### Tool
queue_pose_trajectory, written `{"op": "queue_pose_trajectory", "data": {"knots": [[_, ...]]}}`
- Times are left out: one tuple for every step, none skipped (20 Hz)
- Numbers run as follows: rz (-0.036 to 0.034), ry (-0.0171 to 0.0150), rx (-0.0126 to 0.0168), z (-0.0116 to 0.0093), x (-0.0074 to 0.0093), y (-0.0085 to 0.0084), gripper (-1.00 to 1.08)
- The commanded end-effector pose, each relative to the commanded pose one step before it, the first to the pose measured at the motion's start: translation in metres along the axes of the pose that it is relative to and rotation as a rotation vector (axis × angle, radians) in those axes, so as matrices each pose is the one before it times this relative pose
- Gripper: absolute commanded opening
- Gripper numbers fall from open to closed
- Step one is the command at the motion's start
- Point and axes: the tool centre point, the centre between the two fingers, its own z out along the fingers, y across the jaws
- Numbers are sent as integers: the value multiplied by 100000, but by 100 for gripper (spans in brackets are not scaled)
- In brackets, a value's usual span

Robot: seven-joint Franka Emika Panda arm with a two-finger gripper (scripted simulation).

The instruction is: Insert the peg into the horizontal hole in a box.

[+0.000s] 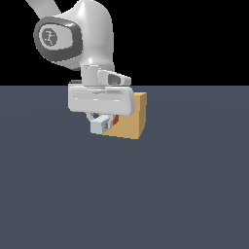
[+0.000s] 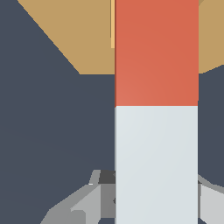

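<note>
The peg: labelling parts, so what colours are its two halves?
The peg is orange-red toward the box, pale grey-white in the tool; clearest in the wrist view.

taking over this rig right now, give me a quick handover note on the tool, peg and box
Tool: shut on the peg, gripping its pale half; the orange-red half leads toward the box.
Box: on the floor, right behind the tool in the exterior view.
Done: peg picked up and brought to the box, red end over its tan face in the wrist view.
Unclear: the hole is hidden by peg and tool, so whether the tip has entered cannot be told.
Left: confirm alignment, push in, release.
</note>
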Motion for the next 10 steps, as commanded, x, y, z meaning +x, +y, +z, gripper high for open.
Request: {"op": "queue_pose_trajectory", "data": {"knots": [[-81, 151, -234, -122, 1943, 8, -100], [0, 0, 0, 2, 632, 3, -100], [0, 0, 0, 2, 554, 7, -100], [0, 0, 0, 1, 474, 13, -100], [7, 18, -45, -26, 388, 18, -100], [0, 0, 0, 1, 311, 26, -100], [0, 0, 0, 0, 228, 30, -100], [0, 0, 0, 0, 147, 30, -100], [0, 0, 0, 0, 78, 22, -100], [0, 0, 0, 0, 23, 8, -100]]}}
